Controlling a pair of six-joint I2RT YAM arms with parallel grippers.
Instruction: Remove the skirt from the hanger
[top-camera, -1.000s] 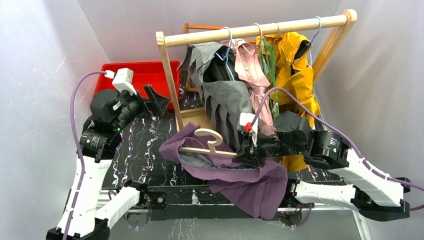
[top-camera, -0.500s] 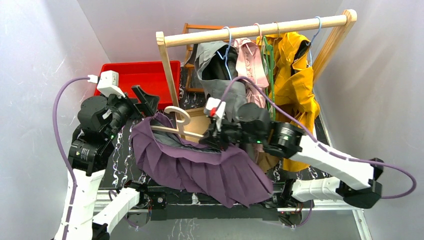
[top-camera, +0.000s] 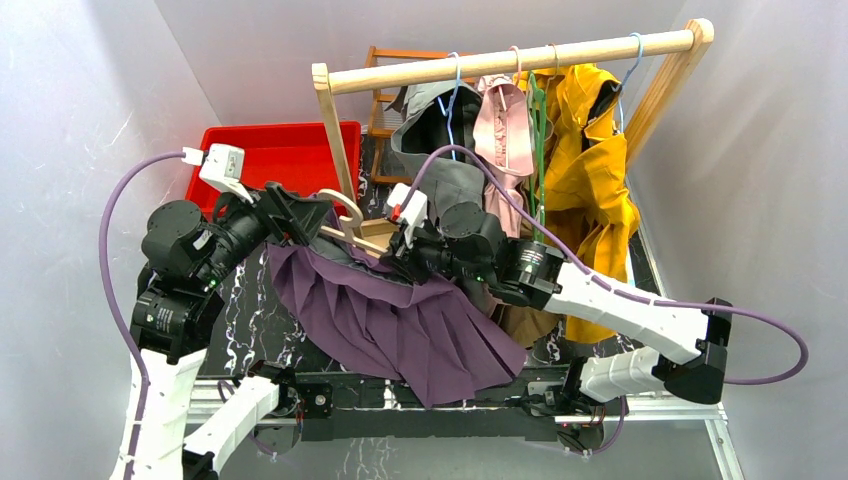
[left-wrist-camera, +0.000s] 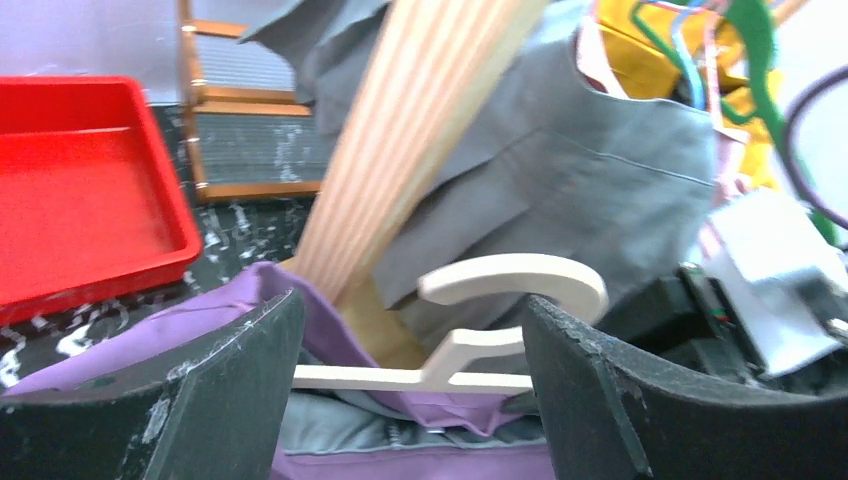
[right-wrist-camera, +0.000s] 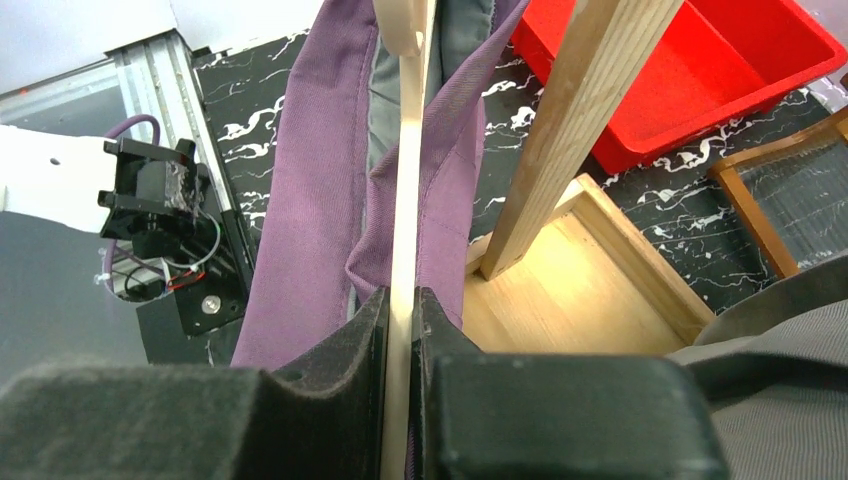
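Observation:
A purple pleated skirt (top-camera: 400, 320) hangs from a pale wooden hanger (top-camera: 348, 226) held over the table's middle. My right gripper (top-camera: 398, 243) is shut on the hanger's bar; in the right wrist view the bar (right-wrist-camera: 405, 200) runs straight between the closed jaws, purple fabric (right-wrist-camera: 310, 190) on both sides. My left gripper (top-camera: 300, 215) is open at the hanger's left end. In the left wrist view the hanger (left-wrist-camera: 480, 330) and skirt waistband (left-wrist-camera: 420, 440) lie between its spread fingers (left-wrist-camera: 230, 380), not touching them.
A wooden clothes rack (top-camera: 500, 62) carries grey (top-camera: 450, 160), pink (top-camera: 505, 125) and yellow (top-camera: 585, 140) garments behind. Its left post (top-camera: 340, 150) stands close behind the hanger. A red bin (top-camera: 275, 155) sits at the back left.
My right gripper has carried the hanger and skirt leftwards towards the left arm. My left gripper has risen slightly, its open fingers now around the hanger's left end.

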